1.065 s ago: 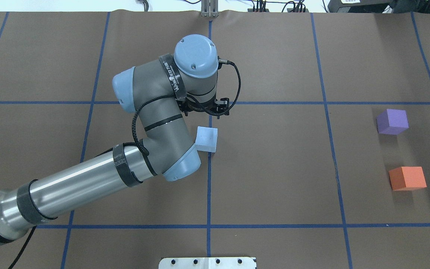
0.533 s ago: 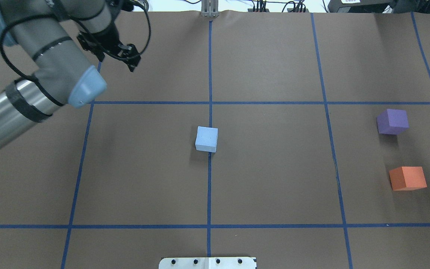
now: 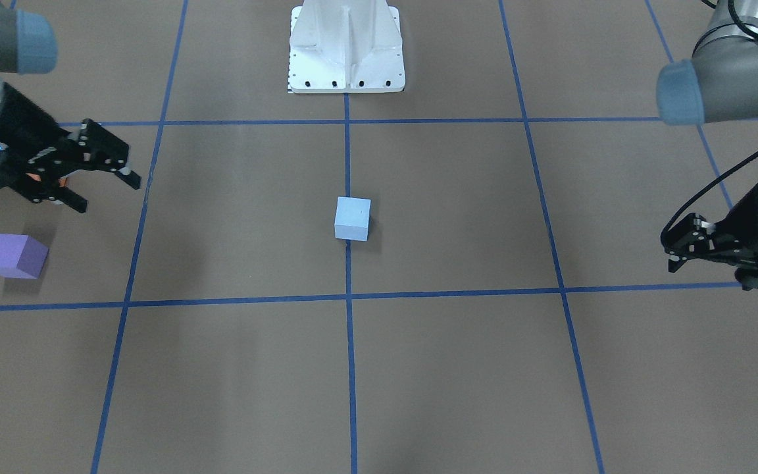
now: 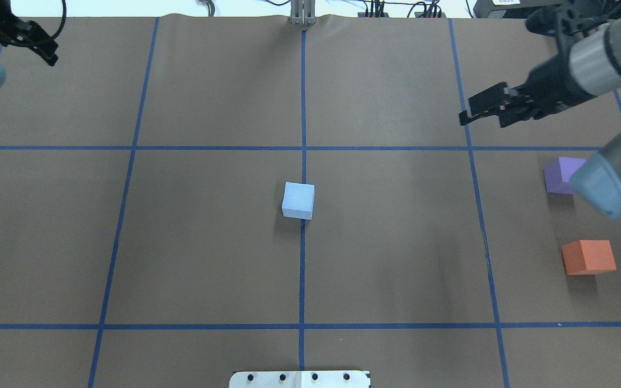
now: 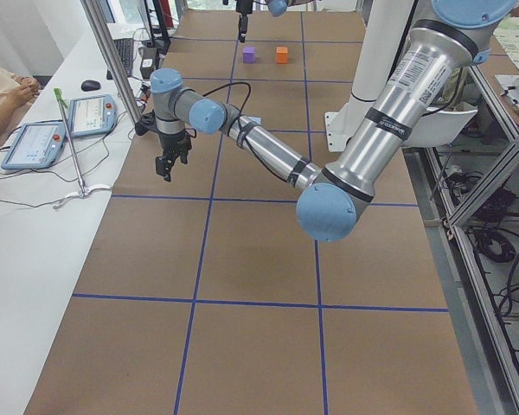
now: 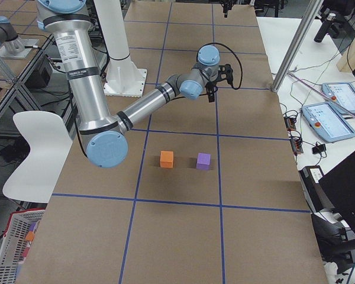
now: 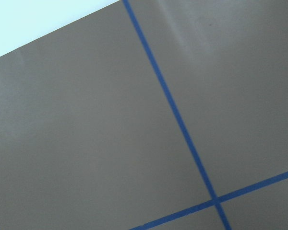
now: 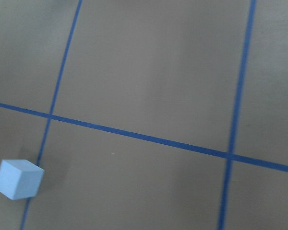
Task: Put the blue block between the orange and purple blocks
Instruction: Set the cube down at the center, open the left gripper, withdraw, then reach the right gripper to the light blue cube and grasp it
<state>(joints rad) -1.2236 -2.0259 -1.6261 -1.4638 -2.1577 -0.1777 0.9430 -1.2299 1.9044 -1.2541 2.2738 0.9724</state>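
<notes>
The light blue block point(image 4: 298, 200) sits alone at the table's middle on a blue tape line, and also shows in the front view point(image 3: 353, 218) and the right wrist view point(image 8: 18, 179). The purple block point(image 4: 558, 175) and orange block point(image 4: 588, 257) stand at the right, a gap between them. My right elbow partly covers the purple block from overhead. My right gripper point(image 4: 480, 116) is open and empty, raised far of the purple block. My left gripper point(image 4: 50, 55) is open and empty at the far left corner. In the front view the right gripper point(image 3: 109, 196) hides most of the orange block.
The white robot base plate point(image 4: 299, 379) is at the near edge. Blue tape lines point(image 4: 303, 108) grid the brown table cover. An operators' desk with tablets point(image 5: 35, 143) runs along the far edge. A white chair point(image 6: 38, 154) stands behind the robot.
My left arm has drawn back from beside the blue block to the far left corner. My right arm has come into view at the right. The blocks have not moved.
</notes>
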